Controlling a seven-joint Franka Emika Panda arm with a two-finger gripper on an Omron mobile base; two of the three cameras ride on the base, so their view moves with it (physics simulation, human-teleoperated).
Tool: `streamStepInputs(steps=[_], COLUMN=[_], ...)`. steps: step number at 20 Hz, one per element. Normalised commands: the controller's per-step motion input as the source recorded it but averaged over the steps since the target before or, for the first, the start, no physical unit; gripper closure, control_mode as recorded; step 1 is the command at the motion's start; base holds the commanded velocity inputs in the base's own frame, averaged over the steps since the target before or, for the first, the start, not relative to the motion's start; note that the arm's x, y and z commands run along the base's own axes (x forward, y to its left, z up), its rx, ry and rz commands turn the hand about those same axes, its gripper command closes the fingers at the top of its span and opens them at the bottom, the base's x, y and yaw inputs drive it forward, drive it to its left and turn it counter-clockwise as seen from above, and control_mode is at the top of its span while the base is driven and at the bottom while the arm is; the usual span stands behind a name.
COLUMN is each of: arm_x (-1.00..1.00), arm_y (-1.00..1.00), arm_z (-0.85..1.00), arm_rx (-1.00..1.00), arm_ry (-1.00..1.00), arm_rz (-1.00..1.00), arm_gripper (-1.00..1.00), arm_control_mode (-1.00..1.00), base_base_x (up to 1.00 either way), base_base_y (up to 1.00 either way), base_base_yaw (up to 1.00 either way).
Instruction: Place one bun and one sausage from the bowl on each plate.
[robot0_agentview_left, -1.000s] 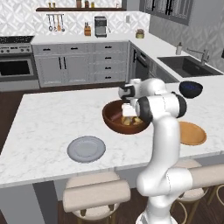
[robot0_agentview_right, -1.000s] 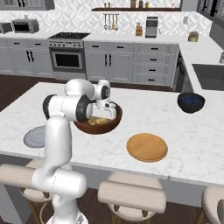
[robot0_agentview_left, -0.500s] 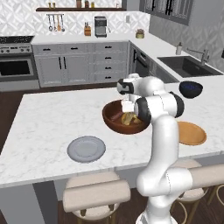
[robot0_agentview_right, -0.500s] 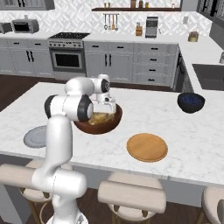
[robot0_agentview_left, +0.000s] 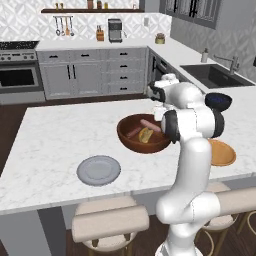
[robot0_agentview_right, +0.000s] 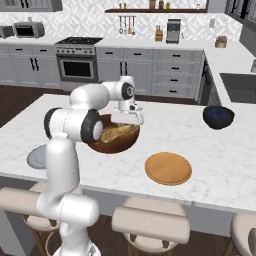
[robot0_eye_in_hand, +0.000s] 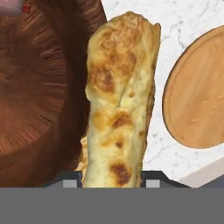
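Note:
A long golden-brown bun (robot0_eye_in_hand: 118, 96) stands between my fingertips, and my gripper (robot0_eye_in_hand: 111, 177) is shut on it just over the right side of the dark reddish-brown bowl (robot0_eye_in_hand: 39, 87). My gripper (robot0_agentview_right: 127, 120) hangs over the bowl (robot0_agentview_right: 102, 145), near its far rim. Two pinkish sausages (robot0_agentview_left: 150, 124) and another bun (robot0_agentview_left: 145, 134) lie inside the bowl (robot0_agentview_left: 131, 142). The grey-blue plate (robot0_agentview_left: 98, 170) sits bare to the bowl's left. The orange-tan plate (robot0_agentview_right: 168, 168), also bare, lies to its right and shows past the bun as the orange-tan plate (robot0_eye_in_hand: 199, 92).
A small dark blue bowl (robot0_agentview_right: 218, 116) stands further right on the white marble island. Stools line the near edge of the island (robot0_agentview_left: 45, 150). Cabinets, a stove and a sink stand beyond the far side.
The jaws have closed from wide open onto the bun. The hand has risen a little over the bowl with it.

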Motion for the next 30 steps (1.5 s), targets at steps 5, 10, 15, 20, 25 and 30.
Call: streamStepInputs(steps=[5, 10, 15, 20, 25, 30], arm_x=[-0.85, -0.57, -0.33, -0.04, 0.00, 0.08], arm_y=[-0.95, -1.00, -0.93, -0.92, -0.58, -0.14], arm_z=[0.30, 0.20, 0.08, -0.09, -0.30, -0.63], arm_rx=[0.27, 0.36, 0.20, 0.04, 0.00, -0.14], arm_ry=[-0.44, -0.26, -0.07, 0.03, 0.05, 0.03], arm_rz=[0.27, 0.42, 0.24, 0.04, 0.00, 0.00], arm_gripper=[1.00, 1.00, 1.00, 1.00, 1.00, 1.00], arm_control_mode=[-1.00, -1.00, -1.00, -1.00, -1.00, -1.00], base_base_x=[0.00, 0.00, 0.00, 0.00, 0.00, 0.00], base_base_y=[0.00, 0.00, 0.00, 0.00, 0.00, 0.00], base_base_yaw=[0.00, 0.00, 0.00, 0.00, 0.00, 0.00])
